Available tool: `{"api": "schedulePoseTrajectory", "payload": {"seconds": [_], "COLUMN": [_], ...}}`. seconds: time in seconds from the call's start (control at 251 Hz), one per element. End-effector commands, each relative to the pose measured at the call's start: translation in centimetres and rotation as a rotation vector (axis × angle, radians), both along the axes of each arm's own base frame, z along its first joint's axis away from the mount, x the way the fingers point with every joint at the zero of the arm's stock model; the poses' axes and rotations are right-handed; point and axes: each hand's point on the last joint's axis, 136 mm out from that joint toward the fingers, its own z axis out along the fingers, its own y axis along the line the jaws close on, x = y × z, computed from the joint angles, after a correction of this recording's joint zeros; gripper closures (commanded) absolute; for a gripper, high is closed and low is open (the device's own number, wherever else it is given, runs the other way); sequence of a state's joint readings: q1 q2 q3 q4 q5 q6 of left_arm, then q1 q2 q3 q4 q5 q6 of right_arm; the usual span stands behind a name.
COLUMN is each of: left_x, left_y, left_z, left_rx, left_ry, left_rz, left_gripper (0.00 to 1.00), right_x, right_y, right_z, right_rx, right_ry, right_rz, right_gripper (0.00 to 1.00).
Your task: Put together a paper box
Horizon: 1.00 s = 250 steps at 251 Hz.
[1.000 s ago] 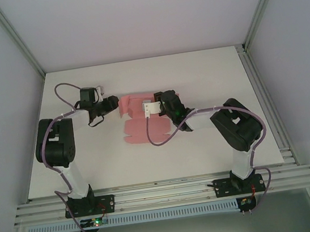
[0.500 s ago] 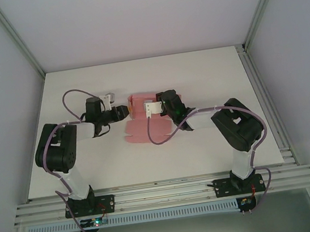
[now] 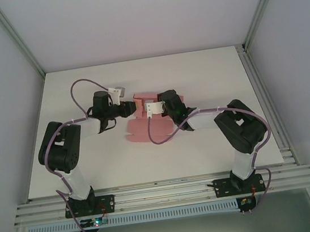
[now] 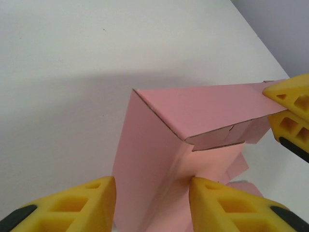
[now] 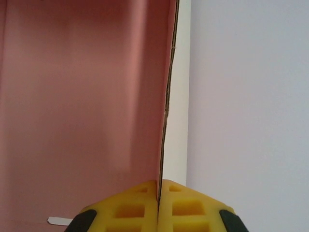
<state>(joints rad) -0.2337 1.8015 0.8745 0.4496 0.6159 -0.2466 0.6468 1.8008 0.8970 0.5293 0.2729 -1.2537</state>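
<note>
Paper box [image 3: 145, 127] half-folded at mid-desk [image 3: 207, 75], flat flaps nearer the bases, one wall raised at the far side. Right gripper [image 5: 158, 193] clenched on that raised wall's thin edge, card pinched between the yellow fingers [image 5: 188, 205]. Left gripper [image 4: 152, 195] partly closed, jaws apart astride a folded corner panel of the box.

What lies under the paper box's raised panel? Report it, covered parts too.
Under the raised panel of the paper box: a short folded tab and more pink card. The table beneath that card is hidden.
</note>
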Motion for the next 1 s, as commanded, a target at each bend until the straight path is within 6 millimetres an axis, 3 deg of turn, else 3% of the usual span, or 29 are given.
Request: {"api": "schedulePoseTrajectory", "payload": {"seconds": [0.0, 0.295, 0.459, 0.563, 0.686, 0.826, 0.994], "left_x": [-1.0, -4.2, -4.5, -4.0, -4.5, -6.5, -4.9], "left_y": [0.4, 0.8, 0.3, 0.6, 0.2, -0.8, -0.7], "left_z": [-2.6, -1.7, 0.7, 0.6, 1.3, 2.3, 0.9], "left_rx": [0.126, 0.132, 0.088, 0.11, 0.086, 0.069, 0.086], "left_ry": [0.027, 0.009, -0.061, -0.062, -0.064, -0.071, -0.019], "left_rz": [0.024, -0.01, -0.037, -0.027, -0.083, -0.22, -0.182], "left_gripper": [0.57, 0.57, 0.54, 0.54, 0.56, 0.56, 0.6], "right_x": [-2.0, -3.2, -3.5, -3.8, -4.2, -4.3, -4.5], "right_y": [1.0, 0.5, 0.4, 0.7, 0.8, 0.7, 0.8], "right_z": [-0.5, -0.8, -0.6, -0.2, -0.2, 0.1, 0.5], "right_rx": [-0.021, -0.05, -0.067, -0.064, -0.08, -0.095, -0.092], "right_ry": [0.021, 0.037, 0.065, 0.075, 0.099, 0.11, 0.11], "right_rz": [0.052, 0.043, 0.064, 0.089, 0.11, 0.109, 0.117], "right_gripper": [1.0, 1.0, 1.0, 1.0, 1.0, 1.0, 1.0]}}
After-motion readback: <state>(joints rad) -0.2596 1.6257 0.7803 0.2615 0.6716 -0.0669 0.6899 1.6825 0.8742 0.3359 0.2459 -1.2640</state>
